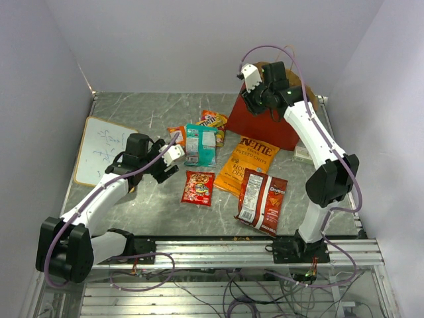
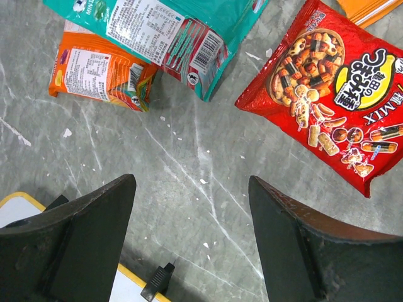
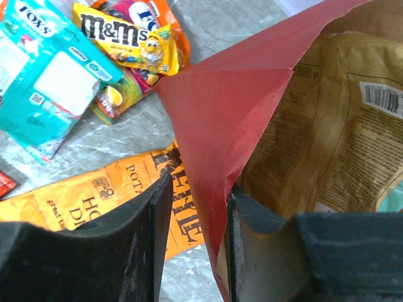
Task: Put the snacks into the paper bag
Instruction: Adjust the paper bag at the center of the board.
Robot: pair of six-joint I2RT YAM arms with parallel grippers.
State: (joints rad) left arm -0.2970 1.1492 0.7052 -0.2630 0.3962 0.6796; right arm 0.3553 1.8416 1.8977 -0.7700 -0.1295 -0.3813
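The red paper bag (image 1: 265, 122) stands at the back right, and a tan snack bag (image 3: 340, 138) lies inside it. My right gripper (image 1: 255, 99) hangs over the bag's near rim. Its jaws are open and straddle the red wall (image 3: 233, 107), which touches one finger and stands clear of the other. On the table lie the Doritos bag (image 1: 262, 202), the orange Kettle bag (image 1: 248, 165), a teal pack (image 1: 200, 144), a small red pack (image 1: 198, 187), an orange pack (image 1: 176, 134) and a yellow M&M's pack (image 1: 213, 120). My left gripper (image 2: 192, 220) is open over bare table, left of the small red pack (image 2: 334, 94).
A flat white board (image 1: 103, 151) with a yellow edge lies at the left, under my left wrist. A small pale object (image 1: 303, 154) sits right of the Kettle bag. Purple walls enclose the table, and an aluminium rail (image 1: 225, 250) runs along its near edge.
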